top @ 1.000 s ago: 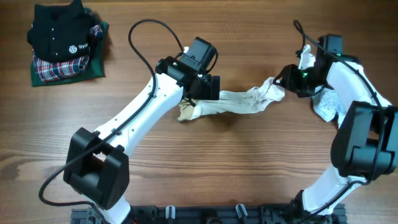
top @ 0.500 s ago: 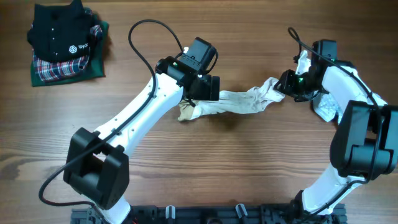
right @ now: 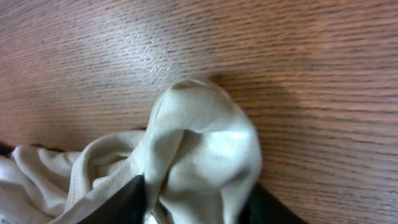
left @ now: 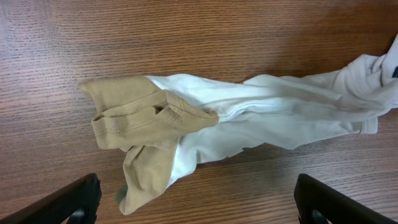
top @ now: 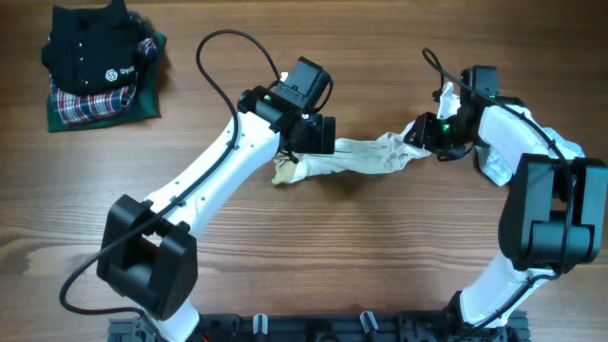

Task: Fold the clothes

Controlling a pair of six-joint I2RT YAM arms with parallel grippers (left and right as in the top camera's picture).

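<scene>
Overhead: shirt [top: 370, 154] lies roped across the tabletop [top: 285, 247]. Left wrist: left claw [left: 205, 202] hangs spread apart over the tan end [left: 134, 121], holding nothing. Right wrist: right claw [right: 193, 205] is closing around the far end; pulling likely drags the unanchored bunch.

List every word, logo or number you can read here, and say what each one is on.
Black shirt: white logo with lettering beside it, too small to read.
Cream garment: no print visible.
No other text can be made out.
</scene>
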